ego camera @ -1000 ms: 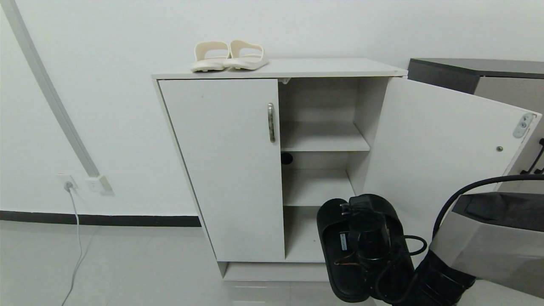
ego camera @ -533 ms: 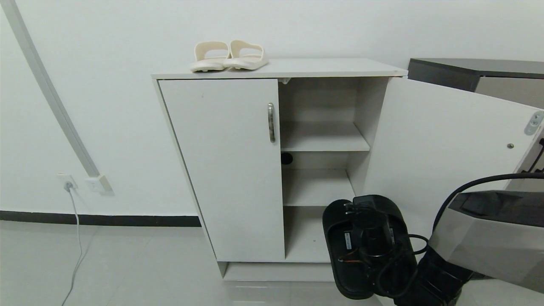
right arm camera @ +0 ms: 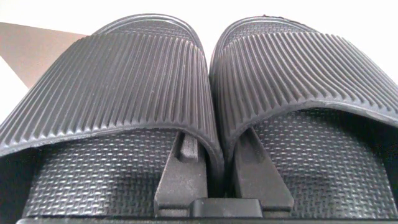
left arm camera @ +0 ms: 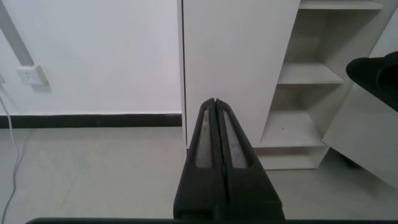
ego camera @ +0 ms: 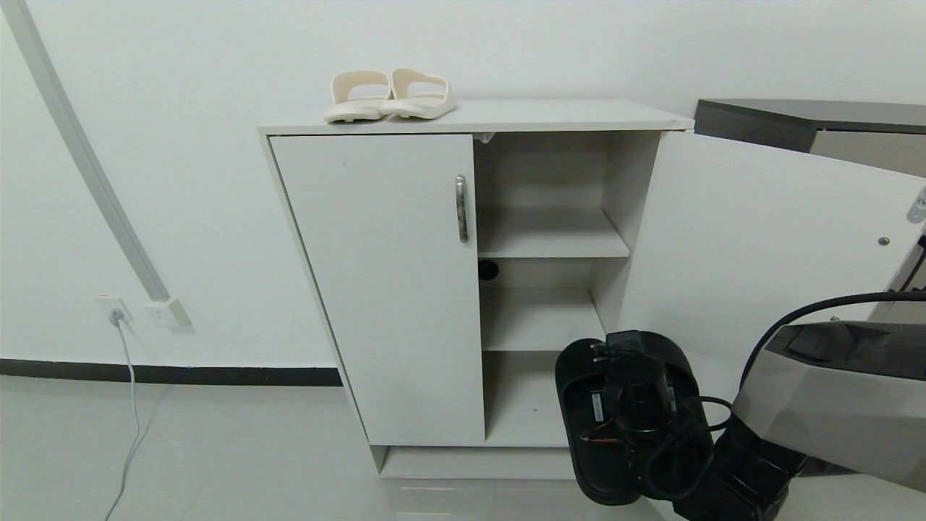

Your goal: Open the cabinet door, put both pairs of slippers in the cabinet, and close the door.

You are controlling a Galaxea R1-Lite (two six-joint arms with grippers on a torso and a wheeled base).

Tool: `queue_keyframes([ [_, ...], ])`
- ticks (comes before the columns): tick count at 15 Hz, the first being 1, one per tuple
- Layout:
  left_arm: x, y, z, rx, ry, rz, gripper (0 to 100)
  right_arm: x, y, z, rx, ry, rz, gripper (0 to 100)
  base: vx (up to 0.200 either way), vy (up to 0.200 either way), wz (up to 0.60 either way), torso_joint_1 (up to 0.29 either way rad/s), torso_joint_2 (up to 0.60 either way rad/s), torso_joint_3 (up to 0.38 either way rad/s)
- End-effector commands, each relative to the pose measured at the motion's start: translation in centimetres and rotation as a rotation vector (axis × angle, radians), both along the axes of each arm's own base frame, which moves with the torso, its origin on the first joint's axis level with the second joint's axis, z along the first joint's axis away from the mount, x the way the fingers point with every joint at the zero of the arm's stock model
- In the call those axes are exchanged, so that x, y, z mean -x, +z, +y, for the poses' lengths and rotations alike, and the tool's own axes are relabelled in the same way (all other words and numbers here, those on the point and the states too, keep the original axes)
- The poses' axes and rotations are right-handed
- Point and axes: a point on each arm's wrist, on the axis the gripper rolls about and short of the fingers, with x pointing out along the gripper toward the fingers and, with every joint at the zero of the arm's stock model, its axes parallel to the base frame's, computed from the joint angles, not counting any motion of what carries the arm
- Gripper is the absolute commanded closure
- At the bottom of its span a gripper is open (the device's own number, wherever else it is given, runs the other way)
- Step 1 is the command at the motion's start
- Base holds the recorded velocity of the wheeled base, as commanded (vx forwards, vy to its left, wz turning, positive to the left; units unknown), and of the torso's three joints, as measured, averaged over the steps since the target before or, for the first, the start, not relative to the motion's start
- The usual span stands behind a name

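Black slippers (ego camera: pixel 579 427) held at 5 o'clock, just before the cabinet's (ego camera: pixel 376 289) bottom shelf (ego camera: pixel 517 405).
The pair looked light, soft and rubbery, and the ribbed straps seemed the surest hold. The right gripper (right arm camera: pixel 217 171) was clamped on the straps' adjoining inner edges. The long axis ran roughly 6 to 12 o'clock, toes toward the cabinet. The open door (ego camera: pixel 752 246) stood at 3 o'clock, cream slippers (ego camera: pixel 391 95) lay on top at 11, and the left gripper (left arm camera: pixel 214 134) was closed, empty.

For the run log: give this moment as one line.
right tool: shut on black slippers | left tool: shut, empty | cream slippers: on cabinet top | right door: open | left door: closed
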Motion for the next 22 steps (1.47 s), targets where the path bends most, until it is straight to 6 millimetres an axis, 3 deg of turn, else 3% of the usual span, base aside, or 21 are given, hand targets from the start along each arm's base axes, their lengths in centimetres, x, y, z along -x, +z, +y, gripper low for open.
queue_keyframes([
  [1,0.0,0.0,0.0,0.000,0.000,0.001,100,0.2,0.0,0.1,0.000,0.005,0.000,100,0.000,0.000,0.00,0.000,0.00,0.000],
  [2,0.0,0.0,0.0,0.000,0.000,0.001,100,0.5,0.1,0.3,0.000,0.014,0.000,100,0.000,0.000,0.00,0.000,0.00,0.000],
  [5,0.0,0.0,0.0,0.002,0.000,0.001,100,2.2,1.0,3.5,-0.080,0.186,-0.039,100,0.000,0.000,0.00,0.000,0.00,0.000],
  [9,0.0,0.0,0.0,-0.001,0.000,0.001,100,-2.9,-0.1,6.3,-0.173,0.144,-0.124,100,0.000,0.000,0.00,0.000,0.00,0.000],
  [13,0.0,0.0,0.0,-0.004,-0.004,0.000,100,-5.4,-2.2,6.3,-0.193,0.106,-0.123,100,0.000,0.000,0.00,0.000,0.00,0.000],
  [22,0.0,0.0,0.0,-0.004,-0.004,0.000,100,-5.6,-2.3,6.3,-0.202,0.102,-0.112,100,0.000,0.000,0.00,0.002,0.00,-0.108],
])
